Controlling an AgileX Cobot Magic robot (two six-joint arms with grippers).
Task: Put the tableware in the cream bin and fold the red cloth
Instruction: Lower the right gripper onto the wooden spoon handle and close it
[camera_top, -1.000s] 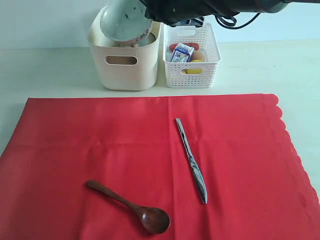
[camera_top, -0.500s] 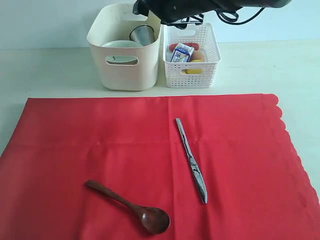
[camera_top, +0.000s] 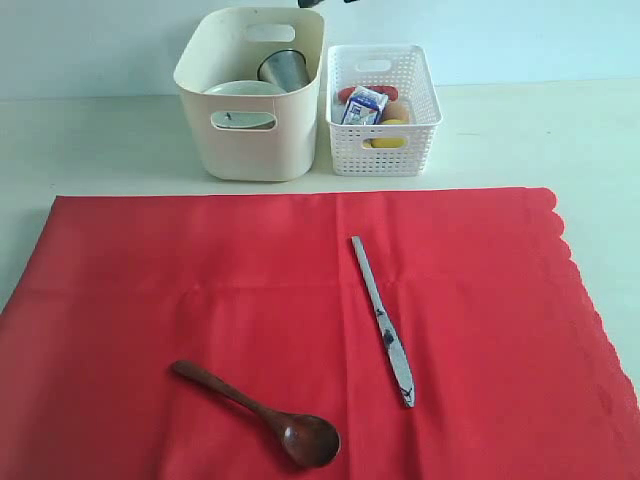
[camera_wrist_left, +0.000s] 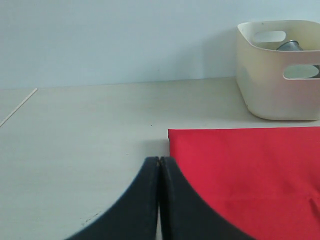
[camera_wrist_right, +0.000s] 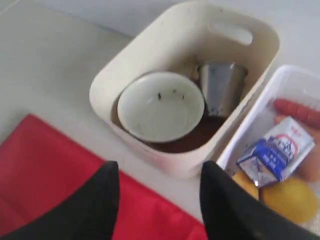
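The right gripper (camera_wrist_right: 160, 172) hangs over the bin (camera_top: 250, 150), jaws apart and empty; the left gripper (camera_wrist_left: 159, 167) has its jaws pressed together. Bowl (camera_wrist_right: 160, 105) and cup (camera_wrist_right: 221, 82) sit inside; spoon (camera_top: 262, 418) and knife (camera_top: 383, 320) lie on the cloth (camera_top: 150, 290). Pinching the flat knife could snag the cloth.

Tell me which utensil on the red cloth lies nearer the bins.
The silver table knife, right of centre; the dark wooden spoon lies farther from them, lower left.

White perforated basket (camera_top: 383, 155), milk carton (camera_top: 363, 105) inside (blue-printed), lemon (camera_wrist_right: 292, 200), sausage (camera_wrist_right: 296, 110), pale table (camera_top: 100, 140)
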